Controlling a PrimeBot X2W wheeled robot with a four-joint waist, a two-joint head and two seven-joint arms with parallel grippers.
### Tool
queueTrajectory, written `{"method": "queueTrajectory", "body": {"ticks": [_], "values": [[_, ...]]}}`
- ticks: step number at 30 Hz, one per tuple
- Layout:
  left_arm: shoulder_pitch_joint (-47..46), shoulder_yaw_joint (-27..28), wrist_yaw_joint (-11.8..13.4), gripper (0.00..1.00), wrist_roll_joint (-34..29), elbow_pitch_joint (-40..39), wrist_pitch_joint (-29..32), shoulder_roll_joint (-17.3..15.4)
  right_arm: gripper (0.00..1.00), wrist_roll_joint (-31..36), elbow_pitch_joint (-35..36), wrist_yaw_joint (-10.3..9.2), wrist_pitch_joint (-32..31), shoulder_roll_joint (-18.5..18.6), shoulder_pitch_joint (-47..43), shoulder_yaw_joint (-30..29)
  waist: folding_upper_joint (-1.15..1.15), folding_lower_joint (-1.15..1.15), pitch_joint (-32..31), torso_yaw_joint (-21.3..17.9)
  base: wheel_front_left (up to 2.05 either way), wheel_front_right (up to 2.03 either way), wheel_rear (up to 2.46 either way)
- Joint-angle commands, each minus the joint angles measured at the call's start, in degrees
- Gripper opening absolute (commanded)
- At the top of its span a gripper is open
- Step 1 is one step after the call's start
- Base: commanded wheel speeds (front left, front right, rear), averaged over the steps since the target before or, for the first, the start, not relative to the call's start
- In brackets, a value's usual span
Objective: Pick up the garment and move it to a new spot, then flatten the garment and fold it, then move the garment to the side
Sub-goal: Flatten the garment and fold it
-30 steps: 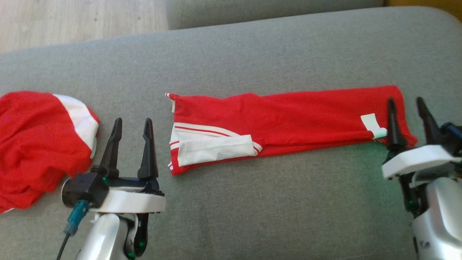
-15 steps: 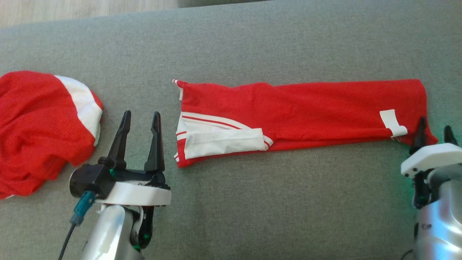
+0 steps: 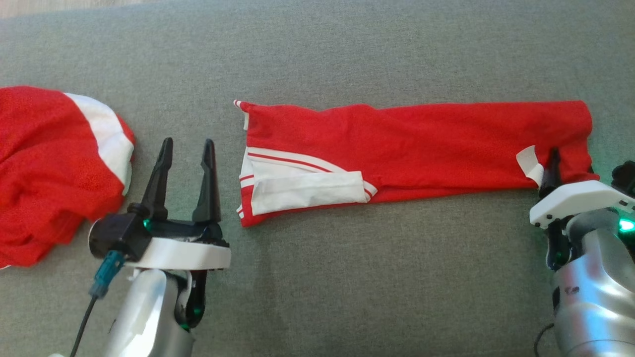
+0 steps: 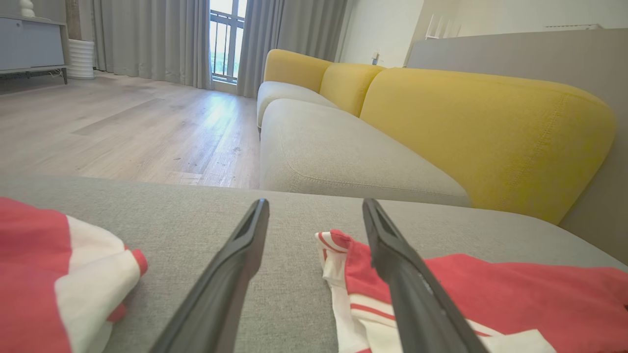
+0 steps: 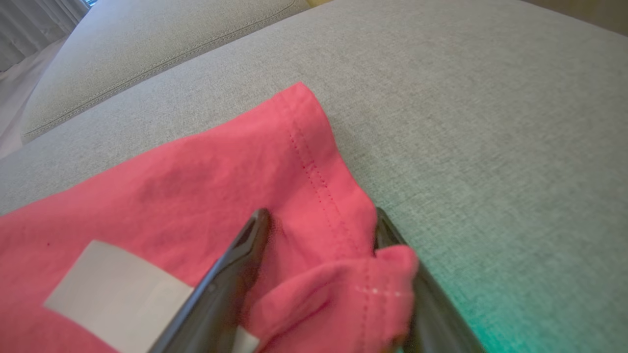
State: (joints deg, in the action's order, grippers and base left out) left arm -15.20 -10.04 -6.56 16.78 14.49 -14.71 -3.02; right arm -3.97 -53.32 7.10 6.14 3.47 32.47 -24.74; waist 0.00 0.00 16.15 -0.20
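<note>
A red garment point(image 3: 421, 144) with white trim lies folded into a long strip across the grey sofa cushion point(image 3: 347, 277). Just left of its white-striped end point(image 3: 302, 186), my left gripper point(image 3: 188, 144) stands open and holds nothing; the left wrist view shows that end point(image 4: 343, 260) beside my gripper point(image 4: 315, 203). At the strip's right end my right gripper point(image 3: 570, 166) is open, its fingers astride the near corner. In the right wrist view the red hem point(image 5: 338, 274) bunches between the spread fingers of this gripper point(image 5: 321, 215). A white label point(image 5: 117, 294) sits next to it.
A second red and white garment point(image 3: 49, 163) lies crumpled at the cushion's left, close to my left gripper, and also shows in the left wrist view point(image 4: 39, 274). A yellow sofa back point(image 4: 481, 132) and wooden floor point(image 4: 122, 127) lie beyond.
The head camera has tilted down. My right gripper has come down onto the garment's right corner, and the cloth there has bunched up between its fingers. The left gripper has barely moved.
</note>
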Motion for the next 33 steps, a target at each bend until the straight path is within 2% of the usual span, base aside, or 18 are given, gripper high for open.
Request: {"method": "queueTrajectory", "body": {"ticks": [1,2,3,11,18,22,27,33], "values": [[-1.8,2.4,-0.2,1.0,-0.6,-1.7,-0.3,-0.3,0.76,0.4,-0.8,0.39,-0.2,-0.6,0.6,1.9,0.0,0.0,0.0,-0.1,0.0,0.0,0.0],[-1.8,2.5,-0.2,1.0,-0.7,-1.7,-0.3,-0.2,0.2,0.4,-1.3,0.39,-0.1,-0.6,0.7,1.9,0.0,0.0,0.0,-0.2,0.0,0.0,0.0],[-1.8,2.6,-0.3,1.0,-0.9,-1.7,-0.3,-0.2,0.0,0.4,-1.7,0.39,0.0,-0.6,0.9,1.9,0.0,0.0,-0.1,-0.2,0.0,0.0,0.0],[-1.5,3.8,-0.7,1.0,-1.7,-2.2,-0.3,-0.3,0.0,3.5,-0.5,0.39,-0.1,-0.2,1.3,-1.8,0.0,0.0,-0.9,-0.4,0.0,0.0,0.0],[-1.0,4.4,-0.8,1.0,-1.5,-2.0,-0.3,-0.2,0.0,7.9,3.1,0.39,-1.1,3.3,1.6,-9.0,0.0,0.0,-2.0,-0.3,0.0,0.0,0.0],[-0.6,4.4,-0.9,1.0,-1.3,-1.7,-0.3,-0.1,0.0,10.6,4.8,0.39,-1.1,3.2,2.5,-11.9,0.0,0.0,-3.1,-0.3,0.0,0.0,0.0],[0.2,4.8,-0.9,1.0,-1.1,-1.6,-0.3,0.0,0.0,12.3,6.4,0.39,-0.6,1.3,3.1,-10.0,0.0,0.0,-4.8,-0.6,0.0,0.0,0.0],[1.9,4.9,-0.9,1.0,-0.6,-1.2,-0.3,0.0,0.0,9.6,8.7,0.39,-0.5,-0.5,2.8,-1.0,0.0,0.0,-8.8,-0.6,0.0,0.0,0.0]]}}
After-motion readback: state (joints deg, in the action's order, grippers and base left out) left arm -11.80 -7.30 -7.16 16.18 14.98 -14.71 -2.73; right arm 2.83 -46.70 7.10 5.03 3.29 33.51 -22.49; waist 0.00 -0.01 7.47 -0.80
